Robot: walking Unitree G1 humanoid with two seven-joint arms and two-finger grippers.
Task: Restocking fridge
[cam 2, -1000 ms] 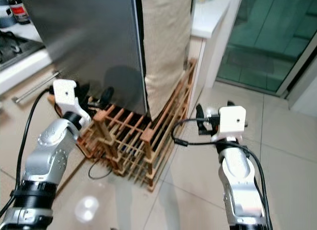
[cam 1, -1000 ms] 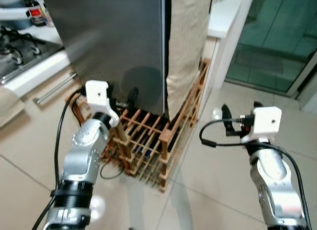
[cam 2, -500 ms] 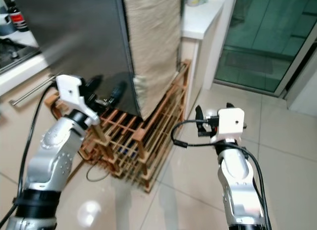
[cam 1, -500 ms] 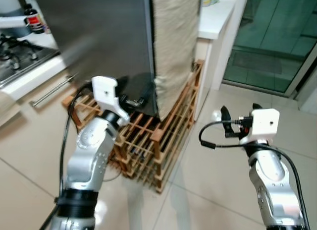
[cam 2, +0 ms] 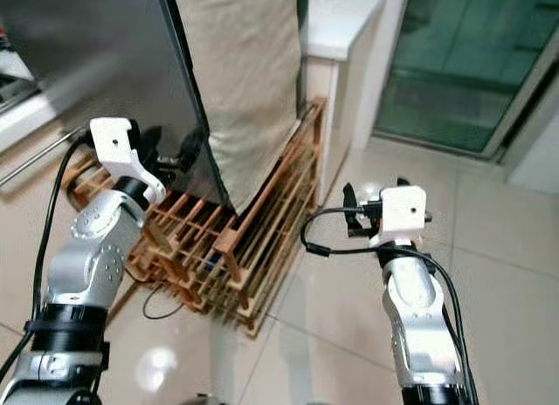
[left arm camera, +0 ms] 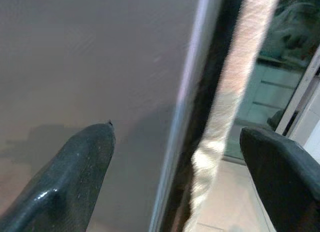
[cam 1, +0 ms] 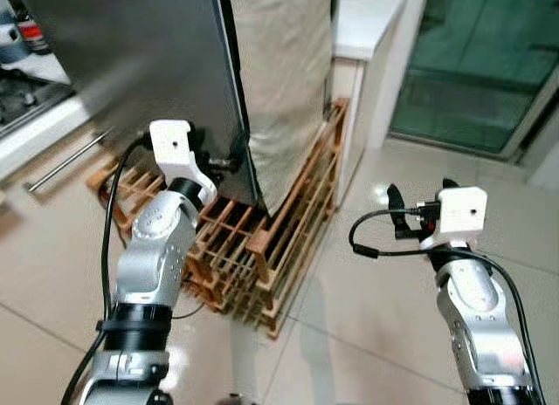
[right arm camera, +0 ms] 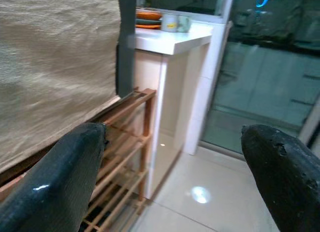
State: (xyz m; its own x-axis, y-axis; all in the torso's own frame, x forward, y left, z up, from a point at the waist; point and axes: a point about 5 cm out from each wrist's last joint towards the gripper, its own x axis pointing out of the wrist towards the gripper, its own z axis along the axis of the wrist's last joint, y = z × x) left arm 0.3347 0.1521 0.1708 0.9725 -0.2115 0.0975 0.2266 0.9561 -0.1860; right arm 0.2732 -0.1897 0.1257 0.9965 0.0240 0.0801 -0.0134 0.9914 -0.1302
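The fridge's grey steel door (cam 1: 131, 65) stands at the upper left, with a beige cloth (cam 1: 279, 65) hanging over the fridge's side. My left gripper (cam 1: 218, 152) is raised to the door's lower right corner. It is open, and its fingers (left arm camera: 70, 182) stand either side of the door's edge (left arm camera: 185, 117) with nothing gripped. My right gripper (cam 1: 419, 200) hovers over the tiled floor to the right, open and empty, pointing toward the glass door.
A wooden slatted rack (cam 1: 262, 248) sits under and around the fridge's base. Right of it stand a white counter (cam 1: 367, 30) with dishes (right arm camera: 150, 14) and a glass sliding door (cam 1: 472, 65). A stove counter (cam 1: 35, 108) with a drawer handle (cam 1: 65, 161) is at the left.
The camera has shifted, so the fridge sits further left. My left gripper has risen from in front of the door's bottom to its lower right edge. The right arm has moved too.
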